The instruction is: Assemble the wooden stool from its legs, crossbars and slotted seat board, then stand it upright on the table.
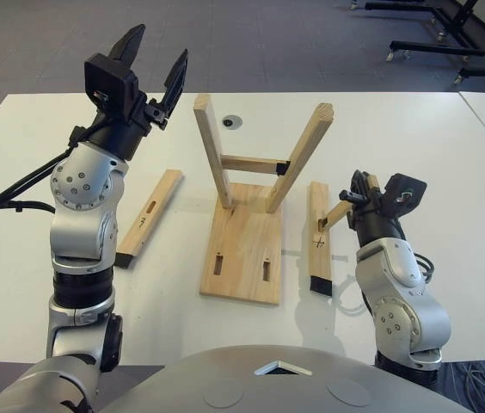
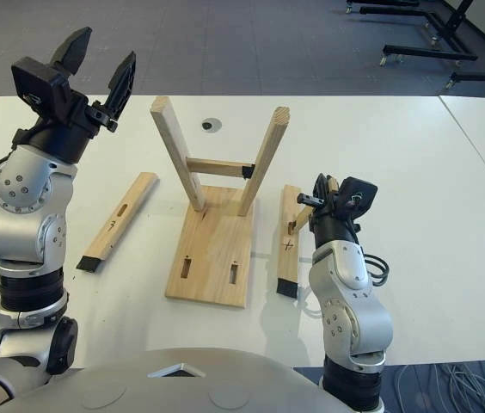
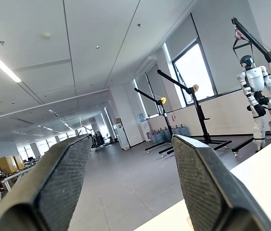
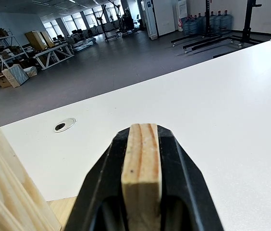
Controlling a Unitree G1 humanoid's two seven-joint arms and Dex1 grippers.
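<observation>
Seat board: I see the pale, rectangular slotted wooden board (image 1: 244, 245) lying flat mid-way across the smooth white table (image 1: 414, 155).
Standing legs: two square-cut pine legs (image 1: 212, 151) (image 1: 301, 155) lean in its far slots, joined by a short fitted crossbar (image 1: 249, 164).
Loose legs: one flat on each side (image 1: 150, 215) (image 1: 318, 232) (black-capped near ends).
Right gripper (image 4: 142, 139): clamped on a second wooden crossbar (image 1: 339, 215), whose tip meets the right loose leg.
Left gripper (image 1: 158, 45): raised, ribbed black fingers (image 3: 63, 178) spread, empty.
</observation>
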